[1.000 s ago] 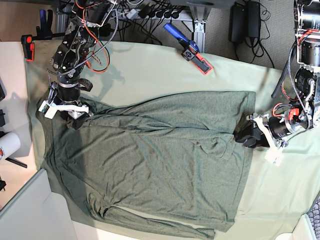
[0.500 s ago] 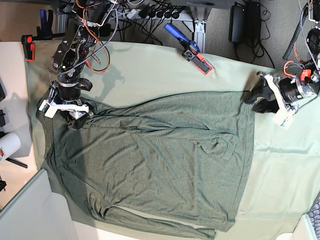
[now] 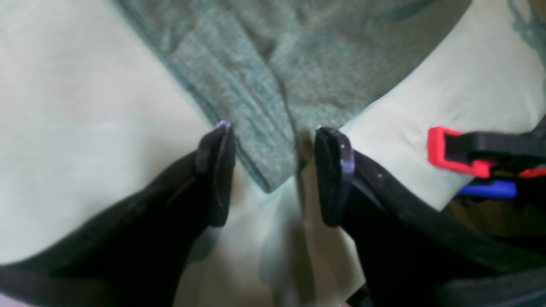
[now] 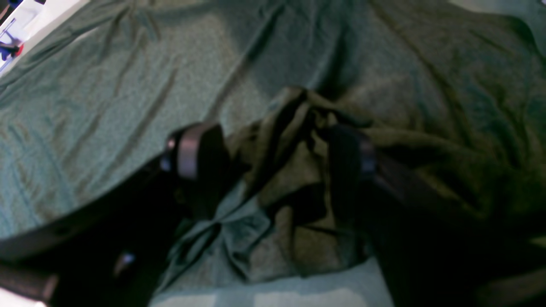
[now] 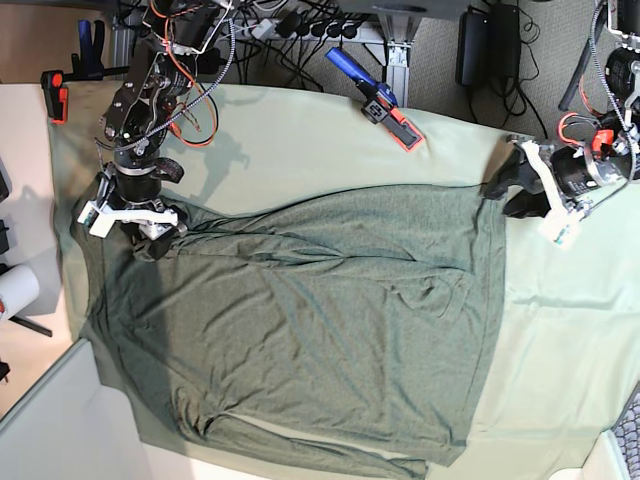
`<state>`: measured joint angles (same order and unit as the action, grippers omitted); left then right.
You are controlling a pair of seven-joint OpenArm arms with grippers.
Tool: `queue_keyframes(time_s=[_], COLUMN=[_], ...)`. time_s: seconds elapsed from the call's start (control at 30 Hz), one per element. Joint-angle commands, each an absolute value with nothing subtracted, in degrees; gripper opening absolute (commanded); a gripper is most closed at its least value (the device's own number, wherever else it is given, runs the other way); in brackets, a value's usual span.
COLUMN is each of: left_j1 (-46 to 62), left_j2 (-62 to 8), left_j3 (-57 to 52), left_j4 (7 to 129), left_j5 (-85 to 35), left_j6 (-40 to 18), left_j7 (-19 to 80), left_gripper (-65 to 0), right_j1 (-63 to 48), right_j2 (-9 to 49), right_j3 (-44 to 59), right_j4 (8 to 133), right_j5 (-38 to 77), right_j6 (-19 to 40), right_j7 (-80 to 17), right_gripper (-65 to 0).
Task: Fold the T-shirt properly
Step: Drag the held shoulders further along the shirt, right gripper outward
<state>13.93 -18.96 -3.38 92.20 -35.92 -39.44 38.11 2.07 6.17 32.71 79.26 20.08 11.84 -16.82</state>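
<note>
The dark olive T-shirt lies spread flat on the pale green table cloth. My left gripper sits at the shirt's far right corner. In the left wrist view it is open, its fingers straddling that hemmed corner. My right gripper hovers above the shirt's far left corner. In the right wrist view it stands wide apart, with bunched, wrinkled shirt fabric between the fingers.
A blue and red clamp lies on the cloth behind the shirt; it also shows in the left wrist view. Another clamp grips the far left edge. A white roll lies off the table's left. Cables hang behind.
My left gripper has moved from the middle of the shirt's right hem up to its far right corner. The right gripper has stayed put. The shirt has barely shifted.
</note>
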Motion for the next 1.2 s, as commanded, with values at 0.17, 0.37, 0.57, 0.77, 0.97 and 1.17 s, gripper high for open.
queue_keyframes(time_s=[0.17,0.37,0.57,0.77,0.97,1.17], left_j1=[13.3,13.3,13.3,11.9,10.3,6.6], left_j2=[-16.1,-16.0,-16.0,-16.1,-16.1,-16.1], left_j3=[-3.4,-3.4,-3.4,-3.9,-4.1,-4.1], left_j4=[93.0,93.0,93.0,93.5,96.3,97.5], left_j5=[-32.7,-30.6,-30.5,-30.2,-30.5,-28.1], left_j6=[-40.0,-40.0,-40.0,-40.0,-40.0,-40.0], left_j7=[36.9,34.2,30.8,31.1,31.9,32.0], left_gripper=[-31.4,-32.9,-65.0,-65.0,-65.0,-65.0], right_j1=[3.0,3.0,3.0,3.0,3.0,3.0], right_j2=[6.9,6.9,6.9,6.9,6.9,7.0], right_j3=[32.8,32.8,32.8,32.8,32.8,32.8], right_j4=[80.1,80.1,80.1,80.1,80.1,80.1], right_j5=[20.6,20.6,20.6,20.6,20.6,20.4], right_j6=[12.5,12.5,12.5,12.5,12.5,12.5], right_j7=[-15.5,-15.5,-15.5,-15.5,-15.5,-15.5], right_gripper=[-26.6,-26.6,-26.6,-26.7,-26.7,-26.7])
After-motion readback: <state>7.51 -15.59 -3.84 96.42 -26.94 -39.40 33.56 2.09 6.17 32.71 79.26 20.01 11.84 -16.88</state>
